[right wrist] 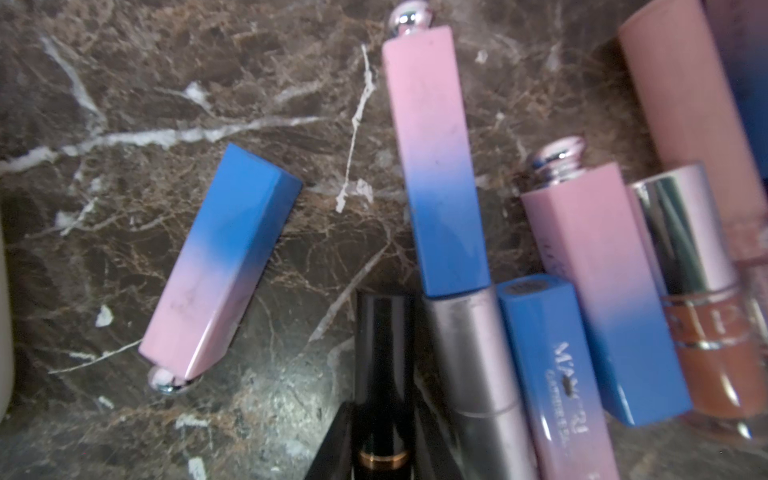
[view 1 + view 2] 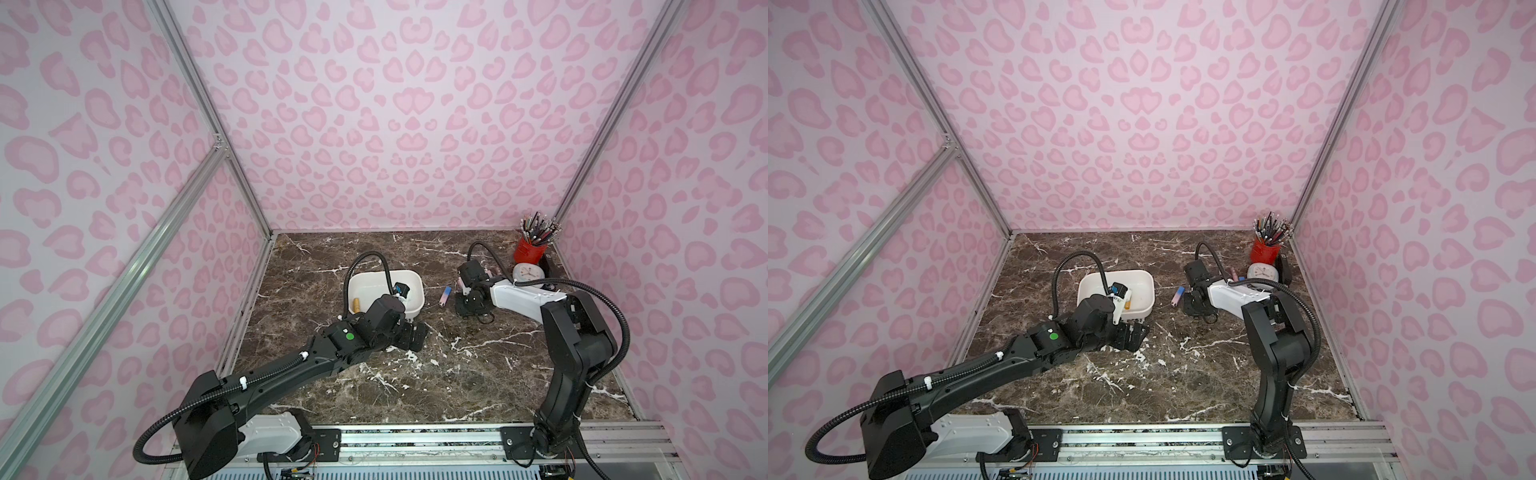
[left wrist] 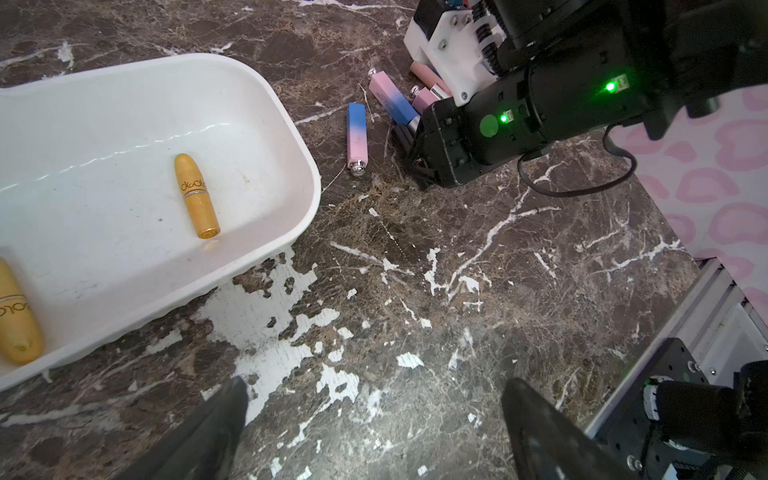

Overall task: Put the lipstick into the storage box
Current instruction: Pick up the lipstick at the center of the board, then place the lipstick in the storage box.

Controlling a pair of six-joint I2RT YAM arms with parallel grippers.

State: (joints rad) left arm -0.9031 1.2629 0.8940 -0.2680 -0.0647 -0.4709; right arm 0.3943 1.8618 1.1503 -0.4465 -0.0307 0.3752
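Near storage box (image 2: 374, 286), past its short wall | black lipstick (image 1: 382, 374) lies at right gripper (image 2: 465, 309) fingertips, closure cannot be told | left gripper (image 3: 374, 384) gapes wide, empty, by box's long wall

1 gold lipstick (image 3: 16, 316) and the storage box (image 3: 104, 166) run off-frame.

The storage box (image 3: 308, 183) holds two lipsticks (image 3: 196, 195) — loose lipsticks (image 2: 444, 296) right of it.
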